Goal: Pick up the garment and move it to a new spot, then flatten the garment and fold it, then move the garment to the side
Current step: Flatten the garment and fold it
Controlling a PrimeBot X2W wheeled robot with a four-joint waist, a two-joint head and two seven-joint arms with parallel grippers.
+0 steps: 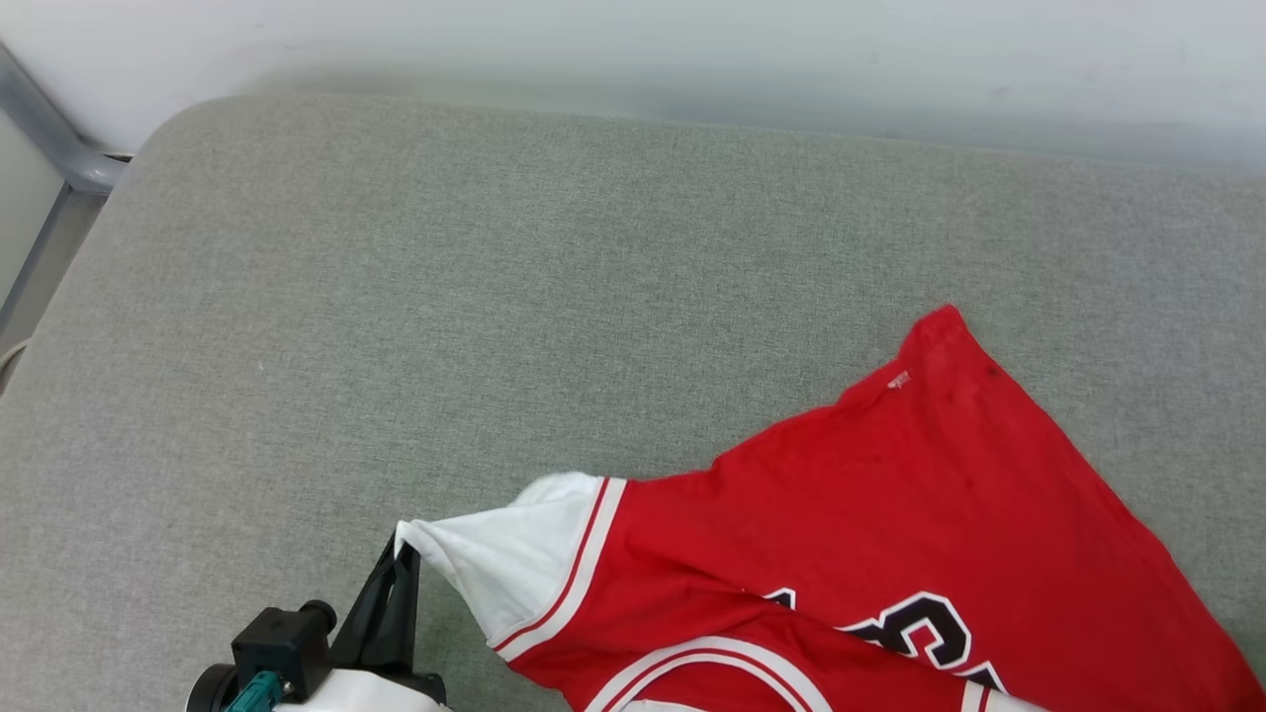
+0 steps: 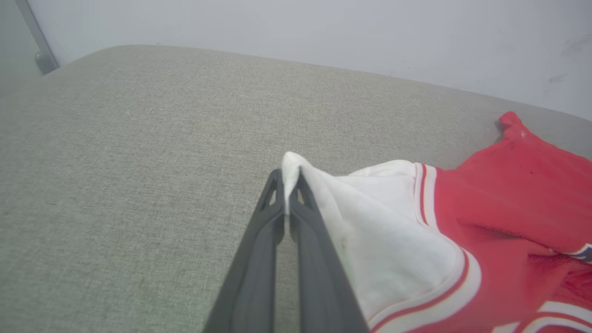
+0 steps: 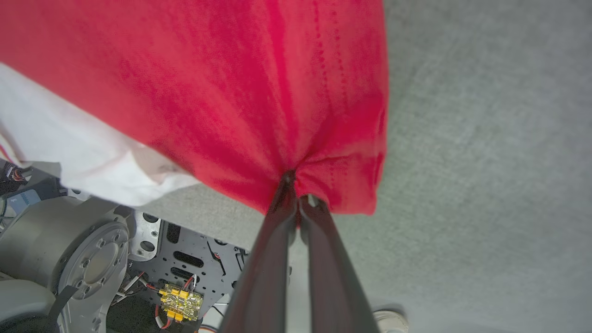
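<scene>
I see the garment point(image 1: 890, 494) at the lower right of my head view. It is a red jersey lying on the grey fabric-covered bench point(image 1: 396, 297), with one red corner pointing toward the far side. A small tag point(image 1: 898, 380) shows on the edge near that corner. Part of a black print outlined in white point(image 1: 920, 628) shows near the bottom edge of the view. A white sleeve point(image 1: 514, 554) with red-and-white striped trim point(image 1: 574, 564) reaches out to the left and is drawn to a point.

My left tool point(image 1: 404, 556) is clenched on that point. In the left wrist view its two dark fingers point(image 2: 259, 259) meet on the tip of the sleeve, and the white cloth pokes out just past them. The rest of the sleeve falls away to the right toward the red body.

In the right wrist view my right tool point(image 3: 297, 194) is grasping a bunched fold of the red cloth. Creases spread out from the pinch, and the jersey fills the upper part of that view. The grey bench cover is on the right there, and the robot's base point(image 3: 92, 259) with its wiring is at the lower left.

Past the bench a pale wall point(image 1: 692, 49) runs along the far side. A metal frame point(image 1: 59, 129) stands at the far left corner.
</scene>
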